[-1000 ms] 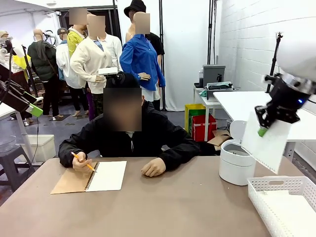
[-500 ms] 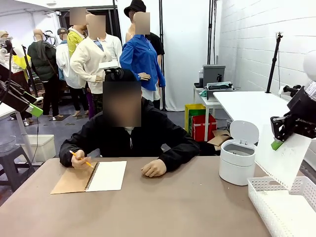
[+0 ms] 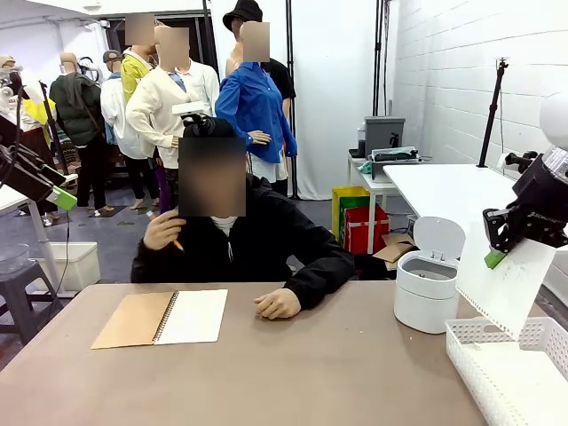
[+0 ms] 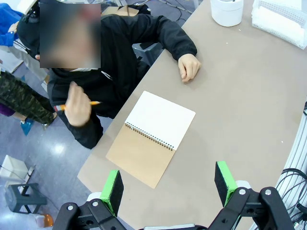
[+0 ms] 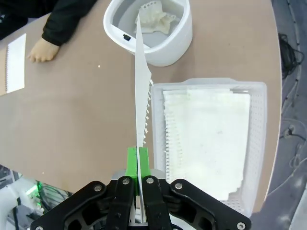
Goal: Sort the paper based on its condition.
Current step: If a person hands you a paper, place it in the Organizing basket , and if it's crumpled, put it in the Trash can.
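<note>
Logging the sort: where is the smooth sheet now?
Front view, right side: the smooth sheet hangs pinched in the right gripper, over the white basket, beside the bin.

Bright even indoor light, soft faint shadows, sharp focus, wide-angle bending in wrist views

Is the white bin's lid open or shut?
Open: the lid stands upright behind the bin, and crumpled paper shows inside from the right wrist view.

The table (image 3: pixel 311 373) is brown. On it: a white mesh-walled basket (image 3: pixel 466 368), white bin (image 3: pixel 426 302), notebook (image 3: pixel 160 318) with tan cover and white page. Above it, white paper (image 3: pixel 510 284) between green pads (image 5: pixel 132 165).
</note>
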You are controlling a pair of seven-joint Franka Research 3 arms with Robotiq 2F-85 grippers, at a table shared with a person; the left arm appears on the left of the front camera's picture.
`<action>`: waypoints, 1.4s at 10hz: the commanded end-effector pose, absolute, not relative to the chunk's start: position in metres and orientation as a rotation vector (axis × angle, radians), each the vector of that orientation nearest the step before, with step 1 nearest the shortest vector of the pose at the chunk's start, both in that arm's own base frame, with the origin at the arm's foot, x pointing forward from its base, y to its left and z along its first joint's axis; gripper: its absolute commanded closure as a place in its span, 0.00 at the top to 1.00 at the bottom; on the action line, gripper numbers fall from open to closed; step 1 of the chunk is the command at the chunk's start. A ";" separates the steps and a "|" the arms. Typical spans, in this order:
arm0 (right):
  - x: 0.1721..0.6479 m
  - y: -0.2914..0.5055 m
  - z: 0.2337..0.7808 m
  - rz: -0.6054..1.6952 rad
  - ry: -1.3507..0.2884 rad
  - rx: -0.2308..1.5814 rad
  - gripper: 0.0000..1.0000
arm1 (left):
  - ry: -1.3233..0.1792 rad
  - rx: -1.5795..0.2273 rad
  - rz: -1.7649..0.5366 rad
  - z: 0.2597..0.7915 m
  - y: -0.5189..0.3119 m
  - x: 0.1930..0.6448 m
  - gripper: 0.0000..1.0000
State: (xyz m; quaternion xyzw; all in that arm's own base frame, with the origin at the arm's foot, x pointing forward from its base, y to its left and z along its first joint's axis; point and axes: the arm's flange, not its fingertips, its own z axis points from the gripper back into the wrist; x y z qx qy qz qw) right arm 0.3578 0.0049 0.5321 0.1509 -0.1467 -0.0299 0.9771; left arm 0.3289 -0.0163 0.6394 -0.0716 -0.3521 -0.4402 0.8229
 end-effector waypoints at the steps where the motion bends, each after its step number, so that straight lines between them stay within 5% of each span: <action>1: 0.349 -0.001 0.530 -0.070 -0.269 0.328 0.00 | -0.753 -0.163 -0.937 0.640 -0.015 0.329 1.00; 7: 0.304 -0.029 0.512 -0.108 -0.254 0.328 0.00 | -0.753 -0.163 -0.937 0.640 -0.015 0.329 1.00; 14: 0.315 -0.031 0.437 -0.137 -0.151 0.311 0.00 | -0.753 -0.163 -0.937 0.640 -0.015 0.329 1.00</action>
